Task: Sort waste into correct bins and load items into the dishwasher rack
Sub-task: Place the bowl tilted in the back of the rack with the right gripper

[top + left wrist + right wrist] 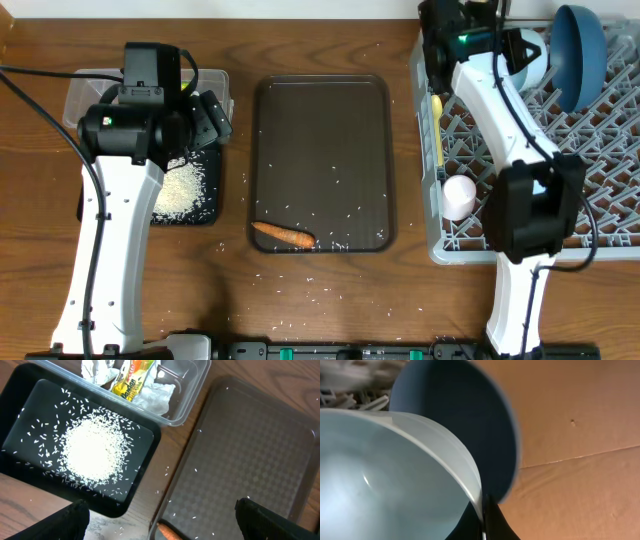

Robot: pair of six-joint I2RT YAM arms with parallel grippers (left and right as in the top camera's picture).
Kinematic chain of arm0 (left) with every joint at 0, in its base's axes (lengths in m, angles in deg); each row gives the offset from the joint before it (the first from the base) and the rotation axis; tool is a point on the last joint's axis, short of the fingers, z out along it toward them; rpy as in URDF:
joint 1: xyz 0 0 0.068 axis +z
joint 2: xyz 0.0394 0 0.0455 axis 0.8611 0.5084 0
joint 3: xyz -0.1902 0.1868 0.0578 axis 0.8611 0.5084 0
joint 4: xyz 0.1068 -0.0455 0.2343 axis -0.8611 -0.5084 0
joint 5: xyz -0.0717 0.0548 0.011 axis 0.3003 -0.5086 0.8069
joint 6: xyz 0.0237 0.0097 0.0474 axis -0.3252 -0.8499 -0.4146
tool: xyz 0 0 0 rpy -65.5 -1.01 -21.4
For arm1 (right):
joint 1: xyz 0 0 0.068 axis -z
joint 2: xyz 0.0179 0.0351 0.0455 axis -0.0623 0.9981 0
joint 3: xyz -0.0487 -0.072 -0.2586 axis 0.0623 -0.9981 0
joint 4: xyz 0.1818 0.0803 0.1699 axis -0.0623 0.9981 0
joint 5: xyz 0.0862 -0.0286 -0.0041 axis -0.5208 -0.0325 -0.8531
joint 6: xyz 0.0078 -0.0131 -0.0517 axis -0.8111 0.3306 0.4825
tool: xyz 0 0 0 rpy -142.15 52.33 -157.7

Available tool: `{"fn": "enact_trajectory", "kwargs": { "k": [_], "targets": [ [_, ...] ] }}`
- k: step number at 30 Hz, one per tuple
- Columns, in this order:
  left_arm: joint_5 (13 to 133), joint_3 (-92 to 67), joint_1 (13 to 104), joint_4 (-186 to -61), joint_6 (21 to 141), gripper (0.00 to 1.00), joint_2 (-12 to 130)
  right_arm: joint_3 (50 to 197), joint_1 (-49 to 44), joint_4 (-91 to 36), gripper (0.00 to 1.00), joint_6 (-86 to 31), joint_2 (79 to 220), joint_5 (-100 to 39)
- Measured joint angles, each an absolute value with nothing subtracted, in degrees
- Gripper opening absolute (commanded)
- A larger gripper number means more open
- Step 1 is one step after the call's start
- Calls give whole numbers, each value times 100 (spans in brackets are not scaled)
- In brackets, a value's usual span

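Right gripper point(482, 522): clamped on bowl point(395, 475) rim.
Spot: rack's point(600, 205) 12 o'clock side; I tip it gently beside blue bowl.
Left gripper point(160, 520): wide apart.

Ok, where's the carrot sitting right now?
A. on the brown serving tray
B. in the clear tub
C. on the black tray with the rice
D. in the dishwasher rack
A: the carrot lies along the near edge of the brown serving tray, so it is in neither bin yet.
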State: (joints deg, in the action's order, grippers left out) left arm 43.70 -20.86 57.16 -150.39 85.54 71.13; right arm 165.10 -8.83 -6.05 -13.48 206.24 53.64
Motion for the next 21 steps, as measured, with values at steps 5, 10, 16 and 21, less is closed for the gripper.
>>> {"fn": "enact_trajectory", "kwargs": {
  "k": [5,10,16,21],
  "targets": [
    [4370,-2086,5716,-15037,8554,95,7113,16508,-735,-854,1,-1154,20740,5244],
    [4367,-2086,5716,-15034,8554,95,7113,16508,-730,-782,1,-1034,20740,4726],
    [4367,-2086,5716,-15037,8554,95,7113,16508,-757,-659,1,-1005,20740,4381],
    [4367,-2086,5716,-15037,8554,95,7113,16508,-781,-591,1,-1007,20740,4365]
  ]
}}
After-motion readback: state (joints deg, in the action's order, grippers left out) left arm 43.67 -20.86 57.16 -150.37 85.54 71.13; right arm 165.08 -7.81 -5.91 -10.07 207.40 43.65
